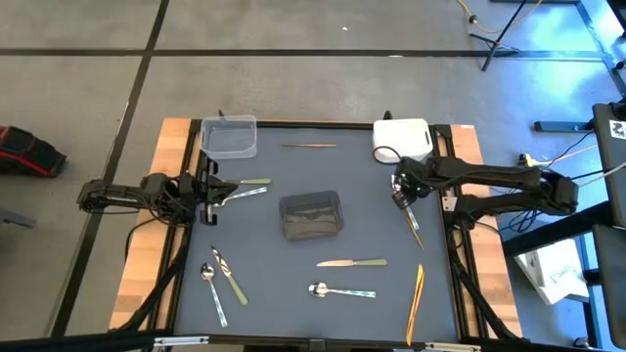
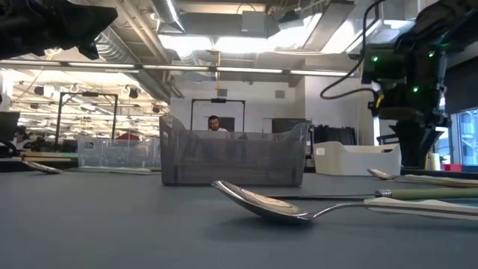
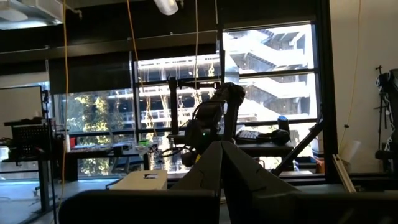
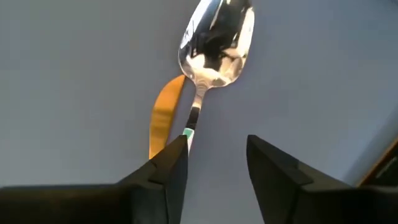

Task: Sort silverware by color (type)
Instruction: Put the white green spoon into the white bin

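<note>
Two dark fingers of the right gripper (image 4: 214,171) stand parted in the right wrist view, with nothing clamped between them; a silver spoon (image 4: 214,43) lies on the blue-grey mat just ahead, its slim handle running back toward one finger and perhaps touching it, and a gold-coloured piece (image 4: 163,115) lies alongside. From above, this gripper (image 1: 402,198) hangs over the mat's right side, near the white tub (image 1: 402,139), with the spoon and gold piece (image 1: 415,227) trailing away from it. To do this step well, I judge the fingers should straddle only one handle, low to the mat and square across it, so the neighbouring piece is not dragged along. The right arm reaches in from the table's right edge, forearm nearly level, wrist bent downward. The left gripper (image 1: 208,190) waits closed at the left edge, beside a green-handled knife (image 1: 252,182), near the clear tub (image 1: 229,137). Other utensils lie scattered around the dark grey tub (image 1: 311,215), including a knife (image 1: 351,262) and spoon (image 1: 340,290) toward the front.
</note>
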`<move>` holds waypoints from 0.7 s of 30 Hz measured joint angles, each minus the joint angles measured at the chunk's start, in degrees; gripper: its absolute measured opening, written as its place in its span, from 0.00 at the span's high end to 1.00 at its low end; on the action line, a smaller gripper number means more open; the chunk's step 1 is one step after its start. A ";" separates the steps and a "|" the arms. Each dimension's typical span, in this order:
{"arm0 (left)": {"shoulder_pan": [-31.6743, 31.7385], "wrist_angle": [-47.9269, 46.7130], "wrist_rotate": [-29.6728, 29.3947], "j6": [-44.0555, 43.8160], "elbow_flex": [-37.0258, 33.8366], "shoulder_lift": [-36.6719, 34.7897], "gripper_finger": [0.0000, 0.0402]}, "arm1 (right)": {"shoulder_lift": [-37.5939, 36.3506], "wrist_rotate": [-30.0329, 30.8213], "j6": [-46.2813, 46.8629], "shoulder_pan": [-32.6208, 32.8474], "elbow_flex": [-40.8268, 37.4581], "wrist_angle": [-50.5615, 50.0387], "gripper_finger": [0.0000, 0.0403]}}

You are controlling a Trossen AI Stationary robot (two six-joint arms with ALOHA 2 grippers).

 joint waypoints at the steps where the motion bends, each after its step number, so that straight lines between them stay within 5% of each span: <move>1: 0.00 -0.02 0.00 0.00 0.00 0.00 0.99 | 0.85 -0.60 -0.42 -0.25 0.00 0.51 0.62; 14: 0.02 -0.11 0.00 -0.13 0.00 0.00 0.99 | 10.21 -1.49 -1.70 -0.27 0.04 6.37 0.62; 21: 0.00 -0.11 -0.01 -0.15 0.00 0.00 0.99 | 11.28 -1.02 -3.91 -0.21 0.20 6.86 0.74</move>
